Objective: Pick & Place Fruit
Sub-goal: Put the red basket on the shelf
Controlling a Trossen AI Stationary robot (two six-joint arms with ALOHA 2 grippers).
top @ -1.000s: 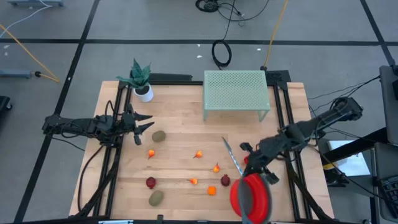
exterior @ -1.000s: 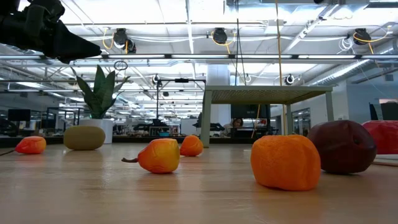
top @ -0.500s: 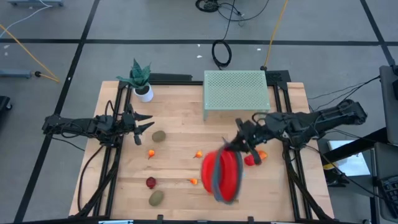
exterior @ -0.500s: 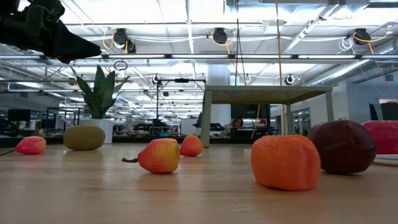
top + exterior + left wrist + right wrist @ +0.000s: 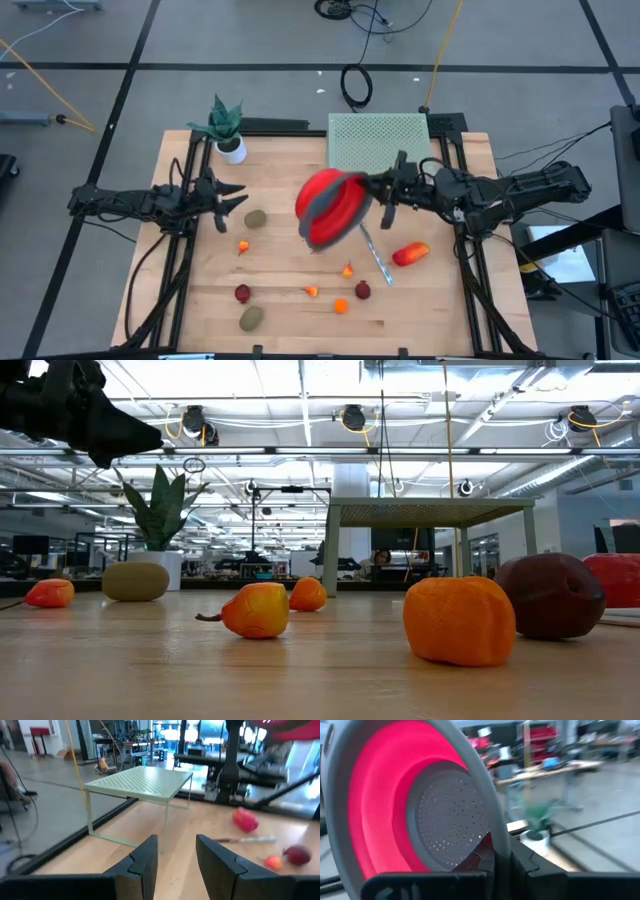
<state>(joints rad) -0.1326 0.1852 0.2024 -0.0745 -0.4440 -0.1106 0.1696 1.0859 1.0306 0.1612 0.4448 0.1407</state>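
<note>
Up above the middle of the worktop [image 5: 290, 300], the right gripper [image 5: 372, 189] is clamped on the grey rim of the red bowl [image 5: 330, 206], holding it tipped on edge in the air; the right wrist view shows the rim pinched between the two dark fingers [image 5: 487, 852], with the bowl's perforated grey bottom facing the camera. Just beside this gripper, toward the rear edge, stands the pale green mesh rack [image 5: 380, 146]. Below it on the wood lie the knife [image 5: 374, 253] and, near that, the long red-orange fruit [image 5: 410, 254]. Farther toward the front edge sit a dark red ball [image 5: 362, 290], a small orange piece [image 5: 341, 306] and two tiny orange ones [image 5: 347, 269] [image 5: 311, 291]. The left gripper [image 5: 232, 201] hangs well apart at the other side, fingers spread with nothing between them, close to an olive-brown oval [image 5: 256, 218] and a small orange piece [image 5: 243, 247]; another dark red ball [image 5: 242, 293] and a second oval [image 5: 251, 317] lie toward the front edge, and a potted plant [image 5: 227, 128] stands at the rear corner.
</note>
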